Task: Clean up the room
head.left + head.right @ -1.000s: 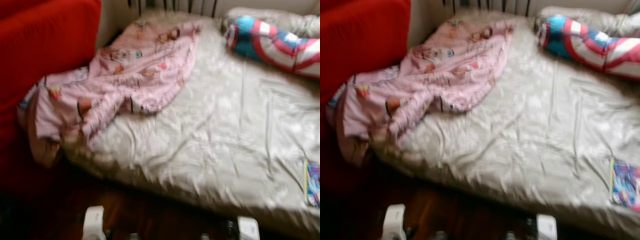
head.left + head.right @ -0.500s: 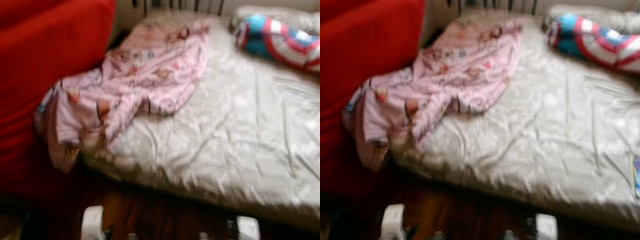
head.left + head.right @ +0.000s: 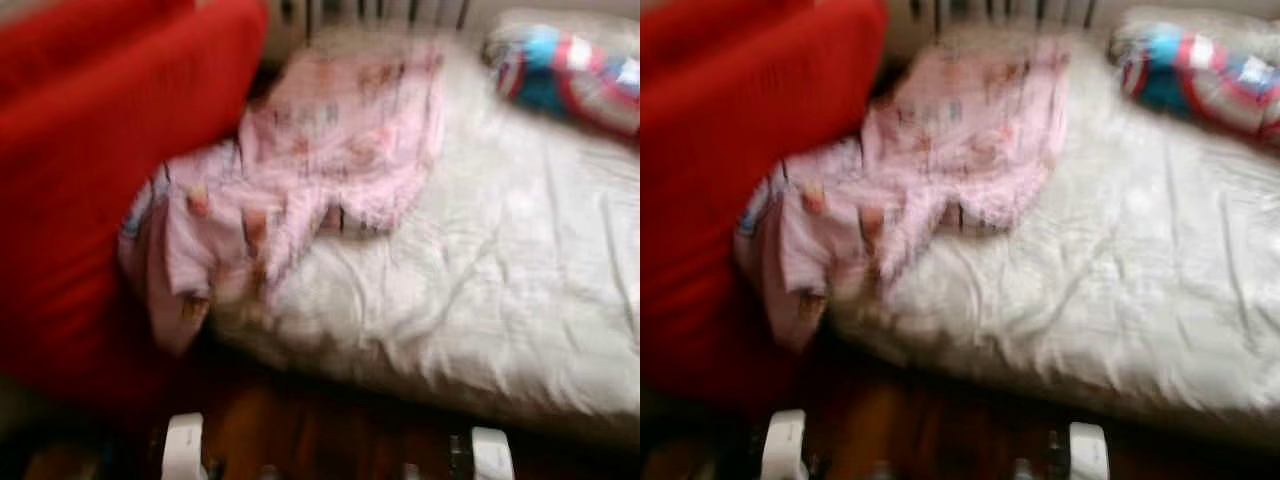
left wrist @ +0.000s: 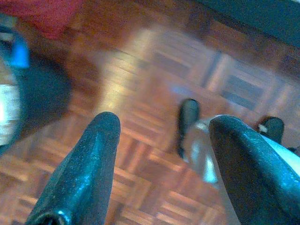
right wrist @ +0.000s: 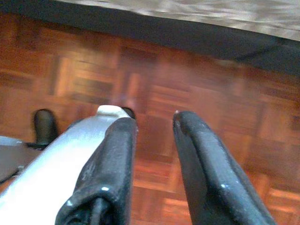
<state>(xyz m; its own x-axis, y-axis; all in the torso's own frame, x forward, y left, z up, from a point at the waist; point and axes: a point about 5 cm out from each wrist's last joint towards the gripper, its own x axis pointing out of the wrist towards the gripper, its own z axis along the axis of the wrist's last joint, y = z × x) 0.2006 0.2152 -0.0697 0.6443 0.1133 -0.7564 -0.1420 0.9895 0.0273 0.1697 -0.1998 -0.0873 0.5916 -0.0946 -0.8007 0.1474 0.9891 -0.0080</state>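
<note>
Head views blurred. Pink printed blanket (image 3: 320,160) lies crumpled on the bed's white sheet (image 3: 500,270), from approx. centre frame out to 9 o'clock, its lower end spilling over the mattress edge beside the red sofa (image 3: 90,180). Red-white-blue pillow (image 3: 575,75) sits at 2 o'clock, well apart from the blanket. Both arms hang well above the floor, well short of the bed; white arm parts show at 7 (image 3: 183,445) and 5 o'clock (image 3: 492,452) at the bottom edge. L wrist view: left gripper (image 4: 164,154) over wood parquet floor (image 4: 140,70), fingers spread wide, holding nothing, touching nothing; robot's dark foot and silver leg visible btwn them, red fabric at far corner. R wrist view: right gripper (image 5: 154,140) also over parquet, fingers apart w/ a narrow gap, empty; dark bed base (image 5: 187,40) and sheet edge beyond.
</note>
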